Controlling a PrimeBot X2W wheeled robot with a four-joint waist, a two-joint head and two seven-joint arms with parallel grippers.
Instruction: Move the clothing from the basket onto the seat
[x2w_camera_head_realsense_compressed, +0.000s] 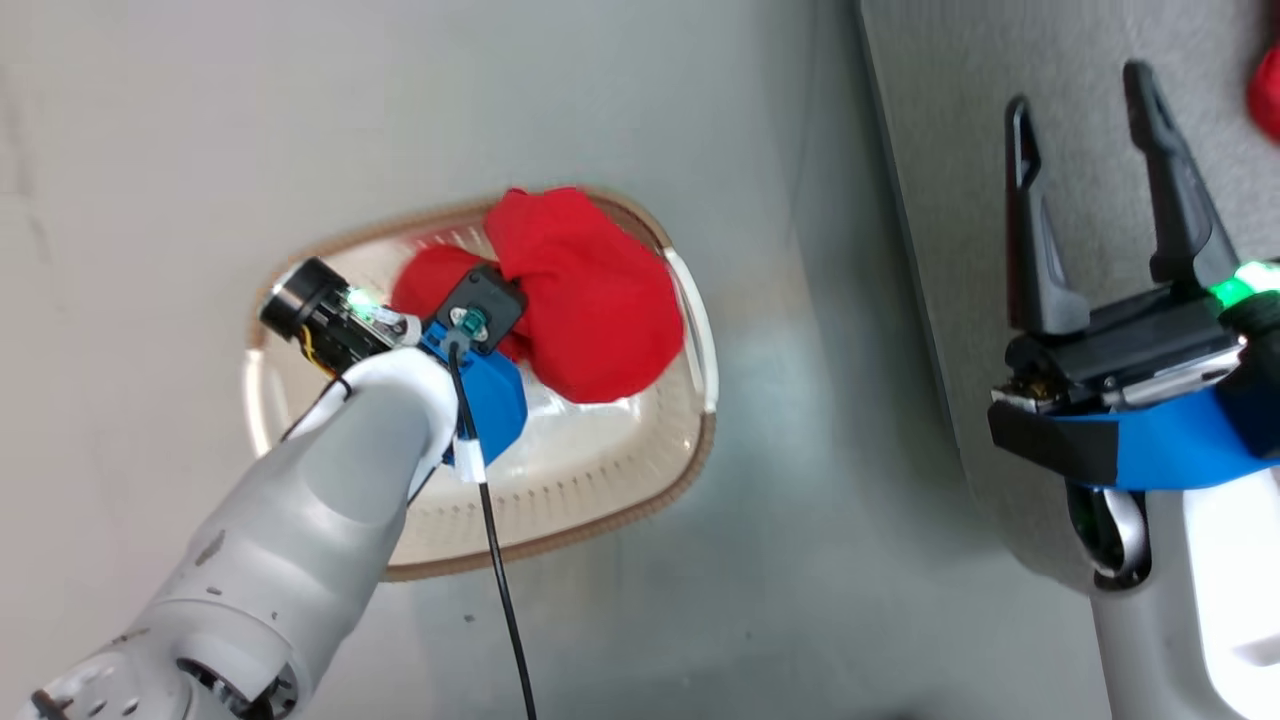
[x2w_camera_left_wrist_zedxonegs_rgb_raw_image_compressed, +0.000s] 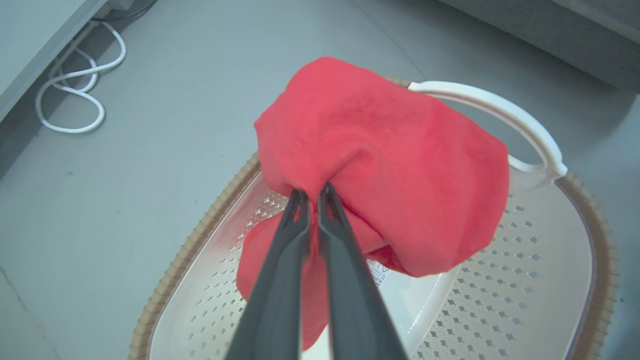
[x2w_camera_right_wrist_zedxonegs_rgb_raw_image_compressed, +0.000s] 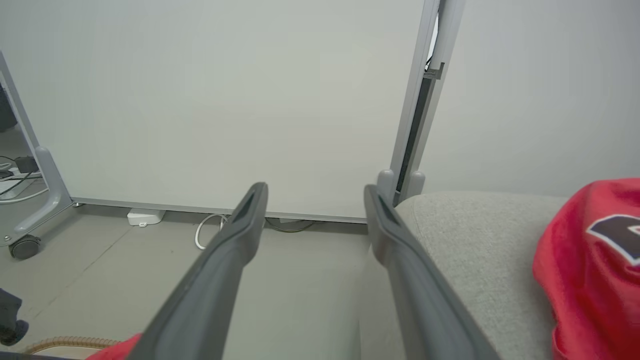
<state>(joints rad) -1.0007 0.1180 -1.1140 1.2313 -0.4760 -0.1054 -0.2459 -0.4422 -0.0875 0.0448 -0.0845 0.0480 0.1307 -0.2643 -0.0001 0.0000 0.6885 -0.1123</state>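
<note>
A staged lab is posing as a home: wheeled partition panels (x2w_camera_right_wrist_zedxonegs_rgb_raw_image_compressed: 225, 100) are standing by the seat (x2w_camera_right_wrist_zedxonegs_rgb_raw_image_compressed: 475, 240), cables (x2w_camera_left_wrist_zedxonegs_rgb_raw_image_compressed: 70, 95) trailing over bare floor (x2w_camera_head_realsense_compressed: 700, 600).

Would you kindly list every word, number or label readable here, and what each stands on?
No text reads whole.
Jersey on the seat: black-and-white lettering, cut off at the picture's edge, unreadable.
White tag beneath the red garment in the basket: print too small.

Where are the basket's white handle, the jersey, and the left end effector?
white handle (x2w_camera_left_wrist_zedxonegs_rgb_raw_image_compressed: 500, 106): left wrist view, its curved bar.
jersey (x2w_camera_right_wrist_zedxonegs_rgb_raw_image_compressed: 575, 295): right wrist view, red fabric below lettering.
left end effector (x2w_camera_left_wrist_zedxonegs_rgb_raw_image_compressed: 314, 194): left wrist view, between its fingertips.
</note>
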